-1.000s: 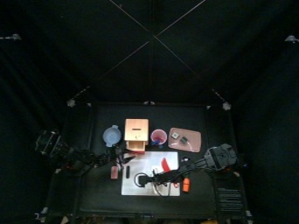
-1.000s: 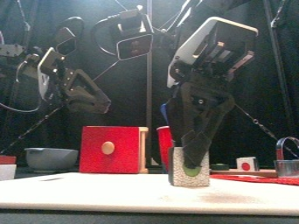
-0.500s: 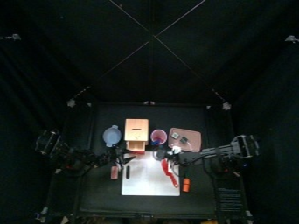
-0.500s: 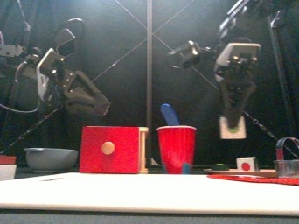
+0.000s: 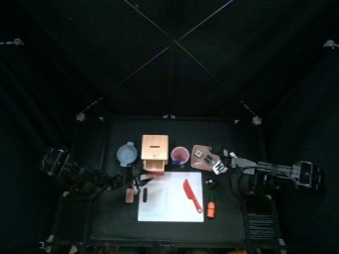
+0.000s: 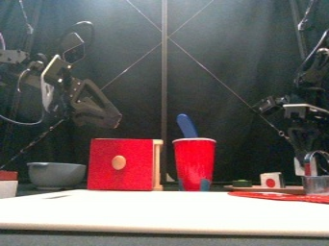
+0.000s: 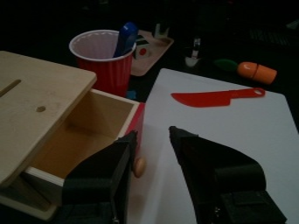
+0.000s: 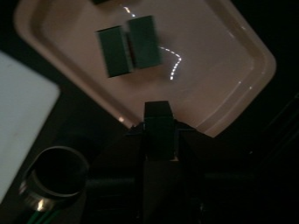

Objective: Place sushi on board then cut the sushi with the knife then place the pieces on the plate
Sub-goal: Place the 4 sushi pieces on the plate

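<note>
Cutting is looking done; right gripper [image 5: 223, 162] is clamping a piece [image 8: 159, 121] over the tray [image 8: 222, 52], other pieces [image 8: 126, 45] lying in it; left gripper [image 7: 152, 144] is gaping empty, well apart from the tray.

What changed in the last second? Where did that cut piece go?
The right gripper lifted a cut piece off the white board and swung right and back; it now hangs over the pink tray, where three pieces lie. It has not let go. Left gripper, red knife, box and cup stayed put.
</note>
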